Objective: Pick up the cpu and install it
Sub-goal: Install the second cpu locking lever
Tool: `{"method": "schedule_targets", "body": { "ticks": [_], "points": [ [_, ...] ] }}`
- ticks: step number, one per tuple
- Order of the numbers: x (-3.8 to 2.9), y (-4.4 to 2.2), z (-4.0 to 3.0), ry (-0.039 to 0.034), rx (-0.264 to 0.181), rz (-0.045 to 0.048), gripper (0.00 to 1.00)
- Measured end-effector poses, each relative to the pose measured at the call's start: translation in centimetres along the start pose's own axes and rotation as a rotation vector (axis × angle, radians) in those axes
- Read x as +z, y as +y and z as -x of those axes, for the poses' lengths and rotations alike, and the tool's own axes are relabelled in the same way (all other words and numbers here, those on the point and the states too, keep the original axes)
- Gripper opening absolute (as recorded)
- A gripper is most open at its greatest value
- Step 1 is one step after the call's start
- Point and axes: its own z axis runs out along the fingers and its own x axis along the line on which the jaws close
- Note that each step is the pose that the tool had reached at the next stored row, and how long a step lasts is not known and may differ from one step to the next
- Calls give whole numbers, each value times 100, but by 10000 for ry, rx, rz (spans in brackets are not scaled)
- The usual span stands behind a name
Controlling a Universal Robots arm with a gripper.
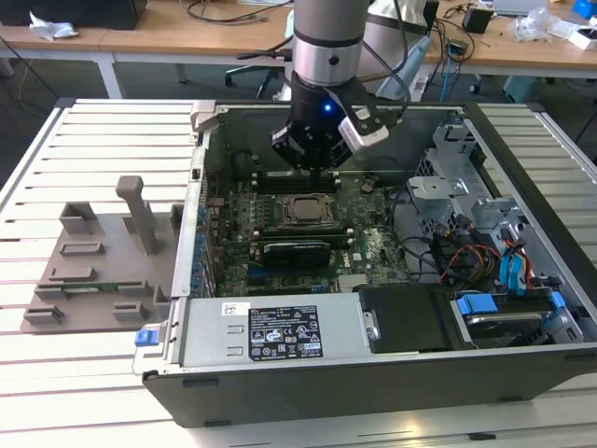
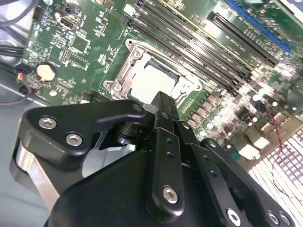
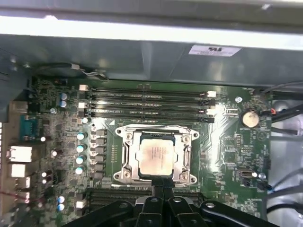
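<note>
Black and closed, the gripper point(image 1: 315, 170) hangs inside an open computer case point(image 1: 373, 373) on a slatted white table point(image 1: 84, 392), its fingers pressed together into one narrow tip with nothing between them. The case lies on its side (lid off), and a green motherboard point(image 1: 359, 247) covers its floor. A grey plastic tray point(image 1: 89, 271) sits on the table outside the case, at the exterior view's left.

Within the board, a metal socket frame point(image 3: 156, 153) surrounds the cpu point(image 3: 157, 156), whose pale silver top faces up. The chip lies flat in the socket, seated and apart from the claw. In the first wrist view the closed fingertips point(image 3: 163, 182) sit at the socket's edge, just beside the chip; in the second wrist view the tip point(image 2: 163, 101) stands above the frame's rim, with the chip point(image 2: 151, 80) directly beyond it.

Four long memory slots point(image 3: 149, 104) run alongside the socket's far side, and a round coin battery point(image 3: 249, 118) sits on the board near them.
</note>
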Motion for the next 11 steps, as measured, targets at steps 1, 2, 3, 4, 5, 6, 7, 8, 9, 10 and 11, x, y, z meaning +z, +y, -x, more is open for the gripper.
{"method": "schedule_targets", "body": {
  "ticks": [1, 2, 3, 4, 5, 6, 7, 8, 9, 10, 11],
  "points": [
    [-28, 0, 1, 0, 0, 0, 10],
    [-53, 0, 1, 0, 0, -2, 10],
    [-75, 0, 1, 0, 0, -1, 10],
    [-88, 0, 1, 0, 0, -1, 10],
    [-88, 0, 2, -1, 0, 1, 10],
    [-88, 0, 2, -1, 0, 1, 10],
    [-89, 0, 2, -2, 1, 0, 10],
    [-90, 0, 1, 0, 0, -1, 10],
    [-91, 0, 1, 0, 0, -1, 10],
    [-91, 0, 2, 0, 0, -1, 10],
    [-91, 0, 1, 0, 0, 0, 10]
  ]
}}
